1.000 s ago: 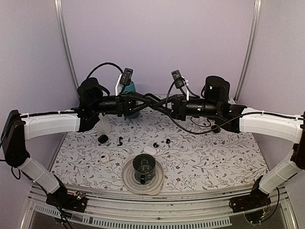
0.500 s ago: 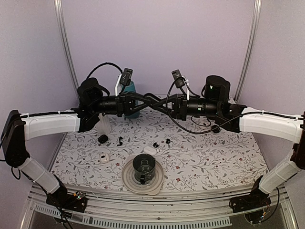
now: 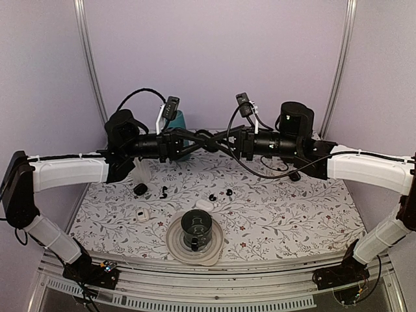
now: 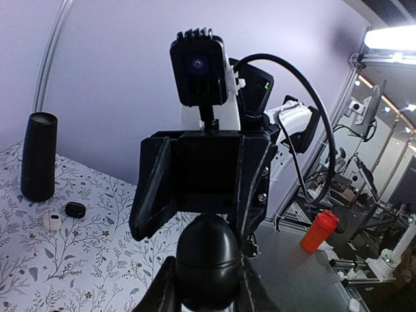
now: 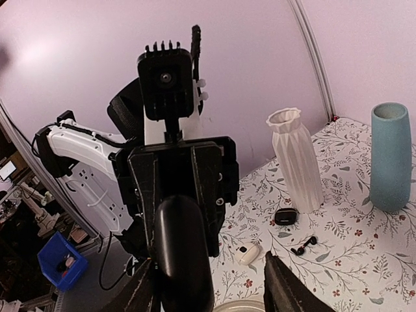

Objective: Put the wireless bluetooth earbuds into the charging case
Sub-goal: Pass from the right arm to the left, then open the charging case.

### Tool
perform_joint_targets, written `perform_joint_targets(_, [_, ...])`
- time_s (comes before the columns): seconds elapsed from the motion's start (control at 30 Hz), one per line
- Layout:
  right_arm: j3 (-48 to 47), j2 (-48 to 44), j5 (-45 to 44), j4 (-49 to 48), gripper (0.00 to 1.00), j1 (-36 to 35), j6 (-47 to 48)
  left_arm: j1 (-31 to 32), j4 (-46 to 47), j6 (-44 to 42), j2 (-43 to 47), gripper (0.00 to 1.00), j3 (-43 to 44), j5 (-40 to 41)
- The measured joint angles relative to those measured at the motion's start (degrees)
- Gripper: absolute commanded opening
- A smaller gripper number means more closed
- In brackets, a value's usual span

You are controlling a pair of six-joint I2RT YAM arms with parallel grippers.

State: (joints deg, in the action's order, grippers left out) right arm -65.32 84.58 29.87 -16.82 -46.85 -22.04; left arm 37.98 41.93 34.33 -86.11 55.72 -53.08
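A black oval charging case [image 3: 205, 139] hangs in mid-air between my two grippers, high above the table's back middle. My left gripper [image 3: 197, 138] is shut on it; in the left wrist view both fingers press the case [image 4: 208, 257]. My right gripper [image 3: 220, 138] is open, its jaws spread wide around the case [image 5: 183, 253], which lies against one finger [image 5: 140, 292]. Tiny black earbuds lie on the table: a hook-shaped one [image 3: 164, 192], also in the right wrist view [image 5: 303, 245], and two more [image 3: 212, 197] [image 3: 229, 193].
A small black pod [image 3: 140, 189] and white rounded pieces [image 3: 142, 214] [image 3: 203, 204] lie on the floral table. A dark cup [image 3: 195, 227] stands on a plate [image 3: 174, 242] at the front. A white vase [image 5: 299, 156], teal vase [image 5: 390, 156] and black cylinder [image 4: 38, 156] stand at the back.
Both wrists have shifted only slightly. The case stays held in mid-air between the grippers.
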Motion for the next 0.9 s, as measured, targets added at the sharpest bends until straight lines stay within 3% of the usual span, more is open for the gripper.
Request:
perform_joint_targets(0.57, [0.0, -0.9, -3.6, 0.5, 0.56, 1.4, -0.9, 0.0, 3.7, -0.1, 0.9, 0.00, -2.3, -1.7])
perform_joint_targets(0.9, [0.0, -0.9, -3.0, 1.0, 0.57, 1.4, -0.9, -0.1, 1.4, -1.3, 1.0, 0.00, -2.3, 2.1])
